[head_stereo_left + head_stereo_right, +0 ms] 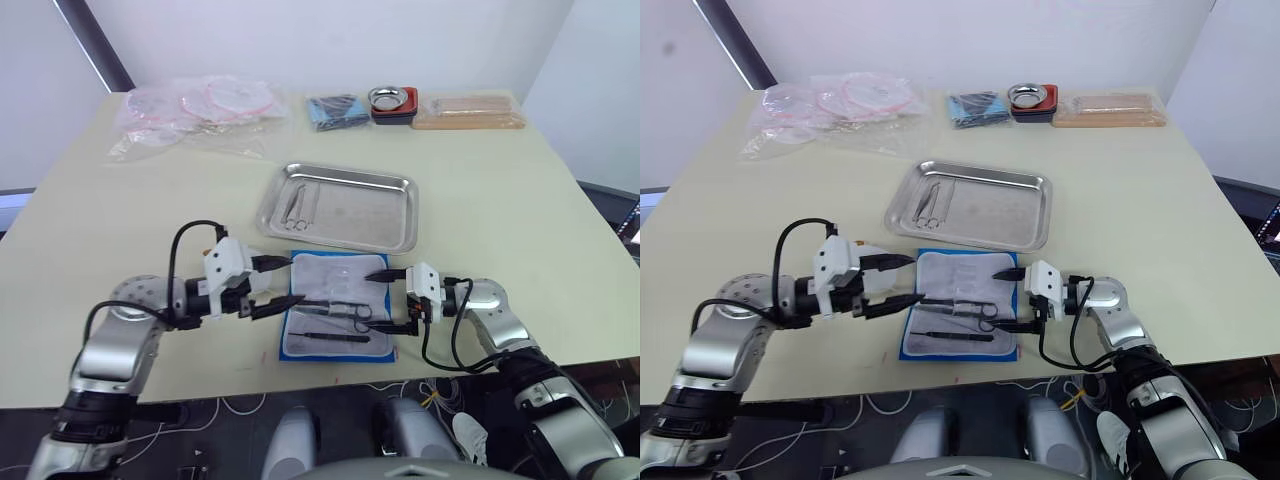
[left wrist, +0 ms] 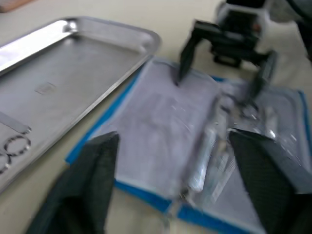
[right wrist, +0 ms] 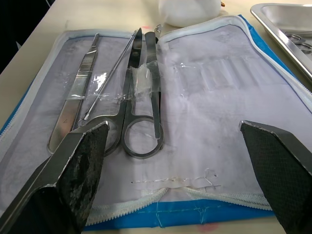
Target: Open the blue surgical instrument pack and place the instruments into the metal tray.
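Here the left gripper [image 1: 268, 287] hangs at the left edge of the blue surgical instrument pack [image 1: 336, 320], its two black fingers spread wide with nothing between them, tips pointed in over the lining. The right gripper [image 1: 392, 297] faces it from the pack's right edge, likewise spread wide and empty, one fingertip over the far part of the lining and the other near the front. I judge this mirrored stance lets one gripper steady the pouch while the other draws a tool out.

The pack lies unzipped and flat near the table's front edge, pale lining up, so the tools can be reached from above. The instruments [image 3: 131, 97] remaining in it, ring-handled scissors, a flat-handled tool, a thin probe and a slim tweezer-like tool, lie side by side on the half nearest the front edge, under clear straps; these straps probably mean each piece must slide out lengthwise.

The metal tray [image 1: 400, 205] sits just beyond the pack, nearly touching its far edge, which keeps each transfer short. A few instruments already rest in its left end [image 1: 298, 202].
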